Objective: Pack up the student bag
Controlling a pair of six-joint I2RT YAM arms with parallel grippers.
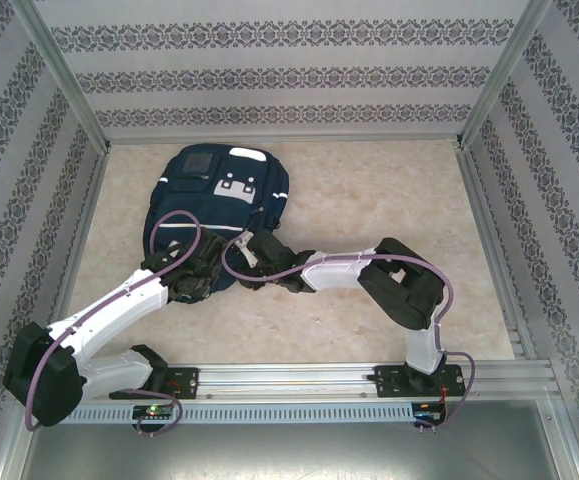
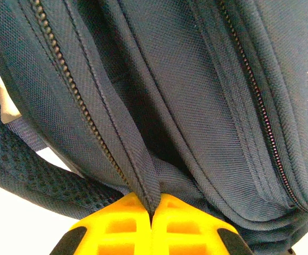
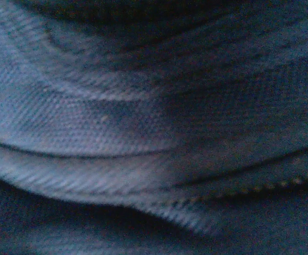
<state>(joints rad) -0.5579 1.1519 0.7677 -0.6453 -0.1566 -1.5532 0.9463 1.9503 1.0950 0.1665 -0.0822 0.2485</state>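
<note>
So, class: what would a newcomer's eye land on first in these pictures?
The big navy student bag lies left of centre on the beige table. Close up, the bright yellow left pincer is shut on a fold of its fabric, beside a zipper.

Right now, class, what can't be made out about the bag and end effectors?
Top view: right end effector, opening unclear, tips dark against the student bag.
Right wrist view: which bag part; fabric too close, blurred.
Left wrist view: left end effector, pinching a fold, cut off by the bottom edge.
</note>
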